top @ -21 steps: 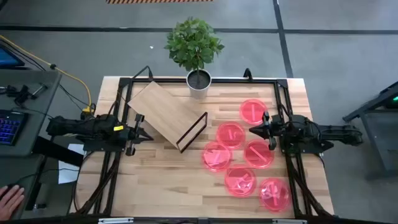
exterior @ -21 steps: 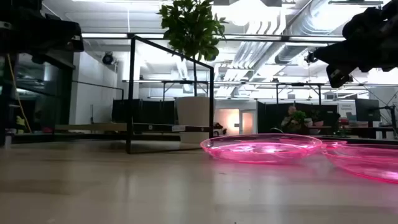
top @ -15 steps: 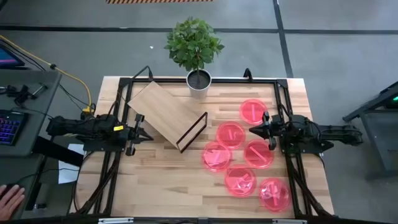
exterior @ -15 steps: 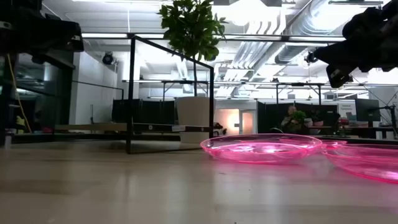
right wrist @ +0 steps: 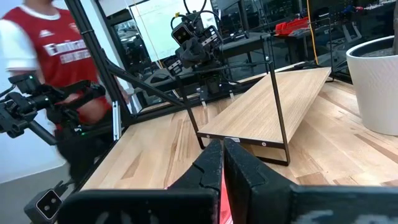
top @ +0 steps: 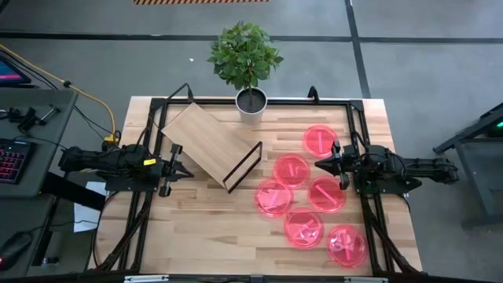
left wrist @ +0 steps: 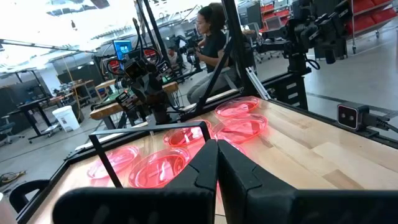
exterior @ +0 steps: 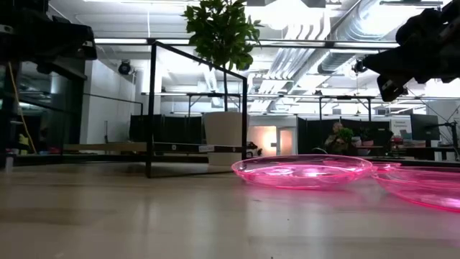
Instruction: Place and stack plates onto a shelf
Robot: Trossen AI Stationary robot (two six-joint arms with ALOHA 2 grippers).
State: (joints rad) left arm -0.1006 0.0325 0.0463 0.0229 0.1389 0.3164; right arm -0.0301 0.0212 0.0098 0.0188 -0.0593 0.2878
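Pink plates (top: pixel 305 196), six, lie loose at table's four o'clock; shelf (top: pixel 206 143) at eleven. Left gripper (top: pixel 187 170) at nine, right gripper (top: pixel 319 164) at three: both closed, empty.

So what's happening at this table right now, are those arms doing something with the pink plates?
Nothing is being handled yet. Six pink plates lie spread over the right half of the wooden table, none stacked. The small shelf sits slanted like a ramp near the potted plant, its wire leg propping up one end. The left gripper and the right gripper hover at either side, both shut and empty.
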